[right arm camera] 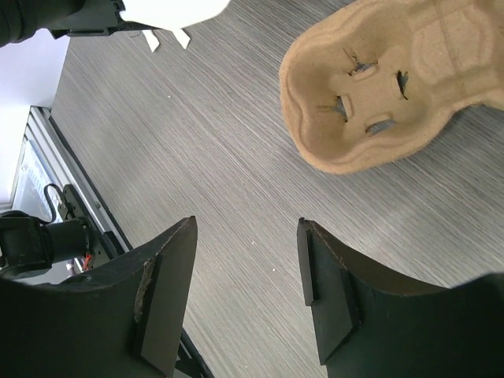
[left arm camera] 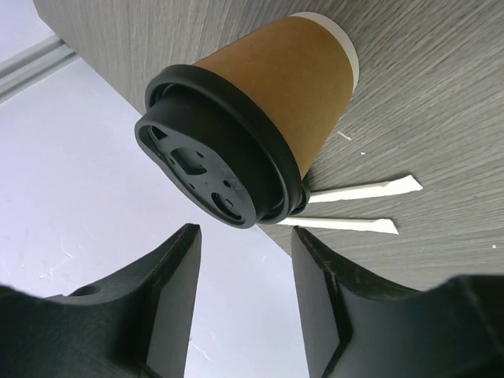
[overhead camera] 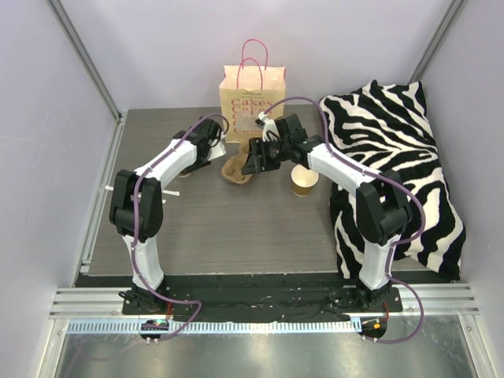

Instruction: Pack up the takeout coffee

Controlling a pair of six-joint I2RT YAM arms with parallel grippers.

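A brown paper cup with a black lid [left arm camera: 252, 134] stands on the grey table just beyond my left gripper's fingertips. My left gripper [left arm camera: 246, 232] is open and empty; in the top view it [overhead camera: 214, 150] hides the cup. A moulded cardboard cup carrier [overhead camera: 236, 171] lies at mid table, empty, and also shows in the right wrist view [right arm camera: 378, 79]. My right gripper [right arm camera: 246, 224] is open and empty, hovering over bare table beside the carrier [overhead camera: 253, 161]. A second brown cup without a lid [overhead camera: 304, 181] stands right of the carrier.
A tan "Cakes" paper bag with pink handles [overhead camera: 252, 94] stands at the back centre. A zebra-striped cushion [overhead camera: 394, 157] fills the right side. Two white paper-wrapped sticks [left arm camera: 362, 189] lie on the table next to the lidded cup.
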